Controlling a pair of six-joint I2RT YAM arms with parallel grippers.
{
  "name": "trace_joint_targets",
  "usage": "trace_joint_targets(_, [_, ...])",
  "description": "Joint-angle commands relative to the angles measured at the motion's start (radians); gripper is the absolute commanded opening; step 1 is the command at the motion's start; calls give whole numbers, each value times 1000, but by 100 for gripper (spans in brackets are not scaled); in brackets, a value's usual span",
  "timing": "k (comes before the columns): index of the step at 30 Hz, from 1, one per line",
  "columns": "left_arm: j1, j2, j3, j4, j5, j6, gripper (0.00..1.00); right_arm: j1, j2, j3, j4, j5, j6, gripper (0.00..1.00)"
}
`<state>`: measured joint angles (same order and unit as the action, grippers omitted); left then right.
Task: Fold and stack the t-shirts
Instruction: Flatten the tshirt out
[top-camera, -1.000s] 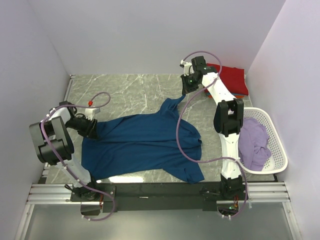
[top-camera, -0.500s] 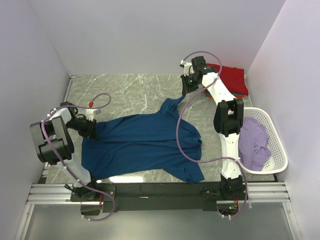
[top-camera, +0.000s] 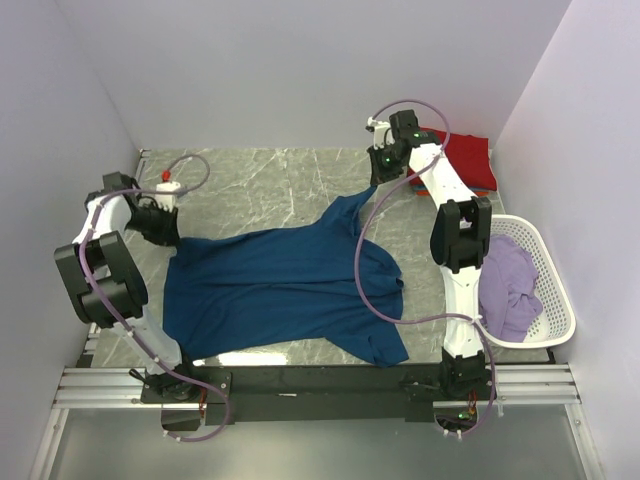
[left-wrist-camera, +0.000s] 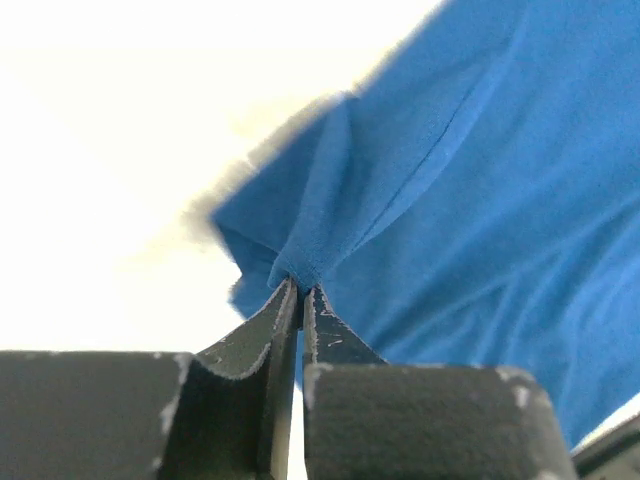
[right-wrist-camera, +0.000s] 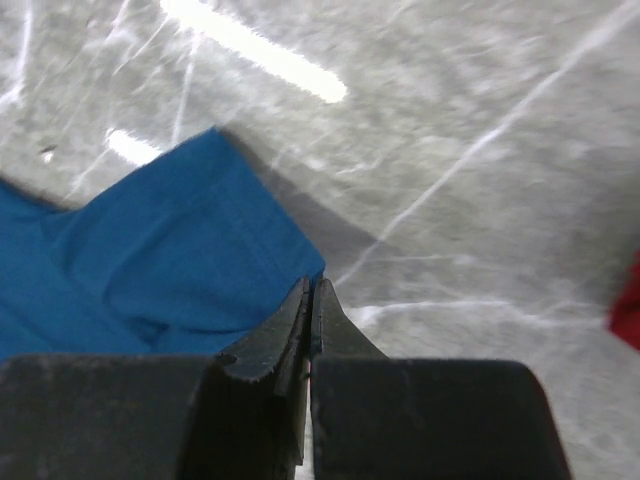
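Left arm folds back at far left, left gripper (left-wrist-camera: 300, 292) pinching the blue t-shirt (top-camera: 280, 285); right arm reaches far, right gripper (right-wrist-camera: 311, 288) clamped on its far tip; it lies spread on the table (top-camera: 250, 175), long axis left-right.

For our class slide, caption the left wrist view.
Left jaws pinch a bunched edge of the blue t-shirt.

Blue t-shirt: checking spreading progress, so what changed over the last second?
The left gripper, shut on the blue t-shirt, pulled its corner toward the far left; the right gripper, also shut on it, edged slightly rightward. Red shirt and basket stayed put.
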<state>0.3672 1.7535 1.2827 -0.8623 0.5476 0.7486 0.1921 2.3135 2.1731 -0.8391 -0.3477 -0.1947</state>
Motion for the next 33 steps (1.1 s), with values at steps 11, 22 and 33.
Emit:
trace_joint_targets(11, [7, 167, 294, 157, -49, -190, 1, -20, -57, 73, 306, 203, -118, 0])
trace_joint_targets(22, [6, 248, 429, 246, -23, -325, 1, -11, -54, 180, 468, 294, -178, 0])
trace_joint_targets(33, [9, -40, 548, 345, 126, -492, 1, -17, -409, 180, 618, 345, -224, 0])
